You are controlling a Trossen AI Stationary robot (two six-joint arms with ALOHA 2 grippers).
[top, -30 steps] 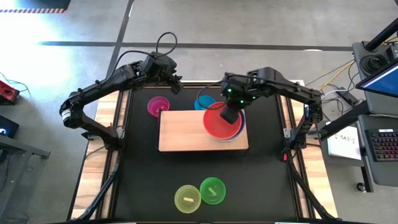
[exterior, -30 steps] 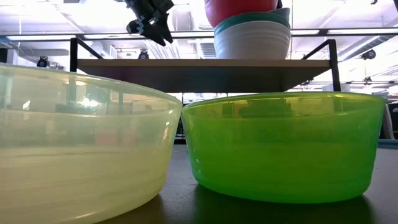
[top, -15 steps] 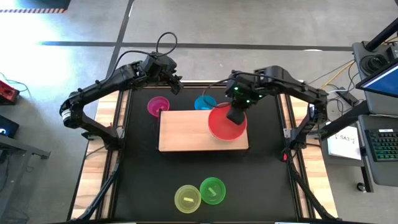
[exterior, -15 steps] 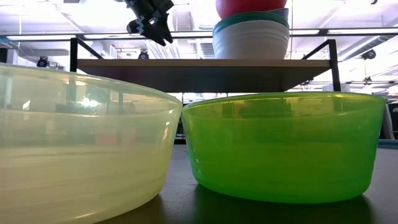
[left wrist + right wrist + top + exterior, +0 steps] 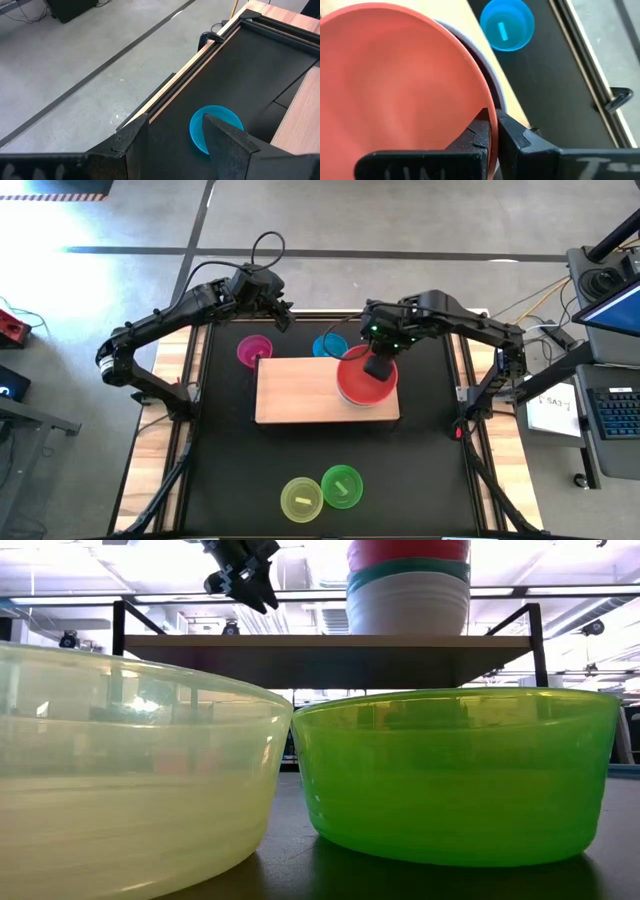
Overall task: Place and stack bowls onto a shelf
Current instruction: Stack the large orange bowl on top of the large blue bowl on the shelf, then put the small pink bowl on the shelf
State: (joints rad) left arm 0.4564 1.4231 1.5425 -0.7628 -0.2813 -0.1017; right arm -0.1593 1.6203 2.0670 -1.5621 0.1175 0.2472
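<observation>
Jaws of the right gripper [image 5: 375,367] are seen from above pinched on the red bowl's [image 5: 362,380] rim at 1 o'clock on the shelf [image 5: 290,395]; it has been lowered level since a second ago, so stacking looks nearly done. At bench height, glossy round red, teal [image 5: 408,574] and white [image 5: 408,606] bowls are nested. The left gripper [image 5: 172,145] is parked open.

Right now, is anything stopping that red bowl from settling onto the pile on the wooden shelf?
Nothing visible does. The right gripper pinches the red bowl's rim, and the bowl already sits on the stacked bowls at the shelf's right end.
</observation>
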